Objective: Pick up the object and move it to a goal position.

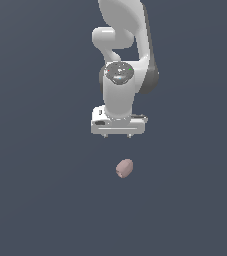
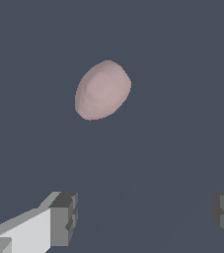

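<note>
The white gripper (image 1: 117,134) hangs over a plain dark grey surface (image 1: 35,200), its two fingers (image 2: 64,217) spread wide apart with nothing between them. The object (image 1: 124,168), a small dull pinkish-brown lump shaped like an egg, lies on that surface on its own, clear of the gripper. In the exterior view it sits nearer the camera than the gripper and a touch toward that view's right.

From the wrist view the egg-like lump (image 2: 102,90) is well ahead of the open fingertips rather than between them, so I'd say the hand has to travel across toward it before it can come down. Its long axis runs on a slant in both views, neither square to the fingers nor in line with them. I'd guess a small turn of the wrist would let the pads close across the narrow waist instead of the ends.

There is open room on every side: no other things, no walls and no edges show anywhere. No marker for the goal position can be seen.
</note>
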You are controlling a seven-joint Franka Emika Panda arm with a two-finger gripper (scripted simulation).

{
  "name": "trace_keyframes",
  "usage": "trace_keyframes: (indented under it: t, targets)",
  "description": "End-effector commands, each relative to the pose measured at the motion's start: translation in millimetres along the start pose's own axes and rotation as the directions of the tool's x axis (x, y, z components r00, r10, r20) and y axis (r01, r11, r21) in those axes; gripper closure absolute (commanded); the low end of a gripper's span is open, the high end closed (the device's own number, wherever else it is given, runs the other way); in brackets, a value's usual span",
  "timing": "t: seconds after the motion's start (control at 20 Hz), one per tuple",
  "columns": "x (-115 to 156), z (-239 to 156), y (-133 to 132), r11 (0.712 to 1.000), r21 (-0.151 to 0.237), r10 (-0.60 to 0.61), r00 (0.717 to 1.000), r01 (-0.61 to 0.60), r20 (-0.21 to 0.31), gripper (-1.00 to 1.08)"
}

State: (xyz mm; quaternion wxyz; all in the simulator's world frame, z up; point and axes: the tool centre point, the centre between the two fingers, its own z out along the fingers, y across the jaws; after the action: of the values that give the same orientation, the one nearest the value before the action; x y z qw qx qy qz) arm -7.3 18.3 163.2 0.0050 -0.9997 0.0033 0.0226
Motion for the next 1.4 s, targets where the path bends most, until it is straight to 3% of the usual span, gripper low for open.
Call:
trace_keyframes:
  t: [0.0,0.4,0.8,1.35]
  targets:
    - [0.0,0.0,0.0,1.0,0.0,0.0,1.0,0.0,0.0,-0.92]
    - [2.3,1.6,3.0,0.999,-0.025,-0.042,0.999,0.041,-0.006,-0.92]
    - [2.6,1.7,3.0,0.999,-0.025,-0.04,0.999,0.04,-0.006,-0.92]
    - [15.7,7.3,-1.6,0.997,-0.02,0.072,0.997,-0.072,-0.013,-0.92]
